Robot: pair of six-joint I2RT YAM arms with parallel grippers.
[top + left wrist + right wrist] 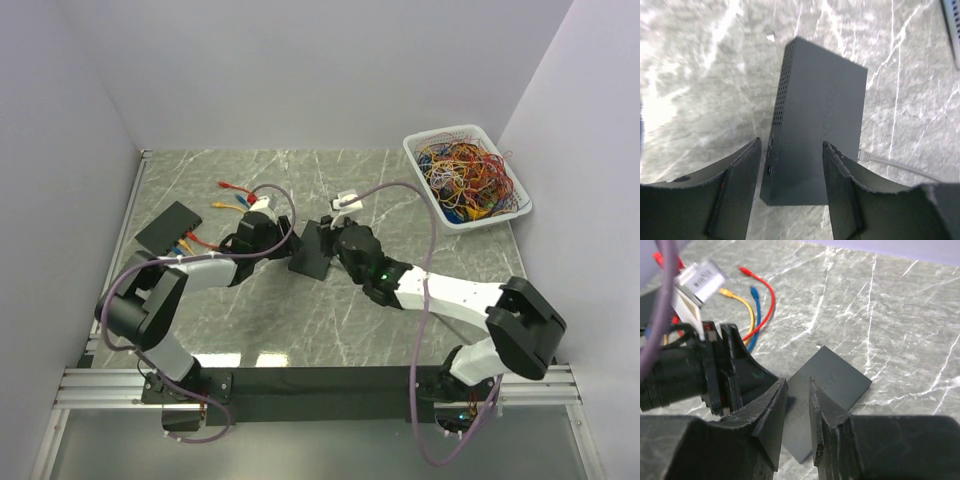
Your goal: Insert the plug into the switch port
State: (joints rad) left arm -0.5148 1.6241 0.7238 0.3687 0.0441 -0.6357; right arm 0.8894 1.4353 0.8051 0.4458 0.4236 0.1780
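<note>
Switch [310, 255] sits between both grippers, a light rigid box. I'd expect it to skate on the polished marble table [400, 180] unless it's braced. Left gripper [792, 145] hovers over it, its right finger above the switch's top, with a vented side facing its left finger. Right gripper [797, 382] hovers high above the switch, jaws narrowly parted, nothing visible between them. No plug in hand: red plug [742, 270], yellow plug [724, 291] and blue plug [754, 289] lie loose beyond the left gripper. They're small and stiff, probably with a brittle latch and a floppy lead, so pinch the body behind the clip.
</note>
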